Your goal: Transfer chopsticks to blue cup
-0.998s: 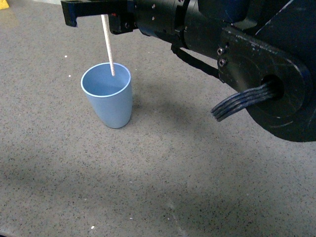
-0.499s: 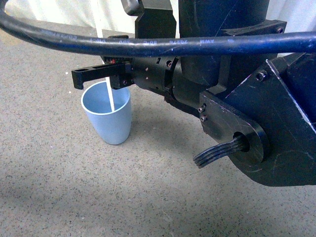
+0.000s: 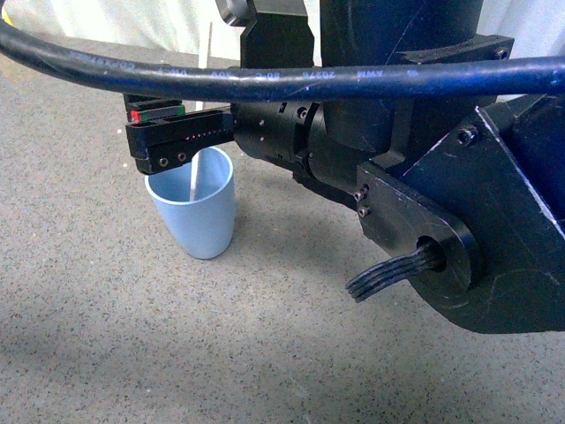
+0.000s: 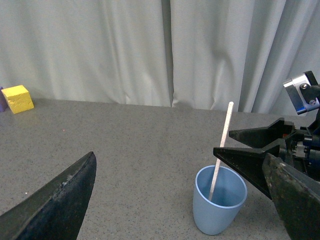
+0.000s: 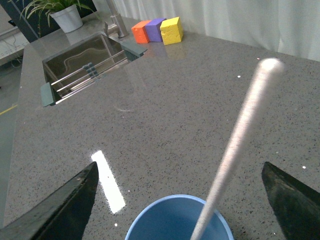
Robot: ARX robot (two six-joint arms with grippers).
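The blue cup [image 3: 194,221] stands upright on the grey countertop. The cream-white chopstick [image 3: 193,182] stands in it, lower end inside, leaning against the rim. My right gripper [image 3: 150,130] is open just above the cup, one finger on each side of the stick, not gripping it. In the right wrist view the chopstick [image 5: 240,135] rises out of the cup [image 5: 170,217] between the open fingers of the right gripper [image 5: 180,165]. My left gripper [image 4: 180,157] is open and empty, off to the side. From there I see the cup [image 4: 217,210], the chopstick [image 4: 222,145] and the right gripper [image 4: 223,141].
A yellow block [image 4: 17,98] sits far off by the curtain. Orange [image 5: 141,31], purple [image 5: 156,29] and yellow [image 5: 171,30] blocks stand beside a sink [image 5: 85,62] with a faucet [image 5: 115,22]. A thick black cable [image 3: 265,79] crosses the front view.
The right gripper came down over the cup with the chopstick, then opened. The stick's lower end went into the cup, and it now leans there on its own.
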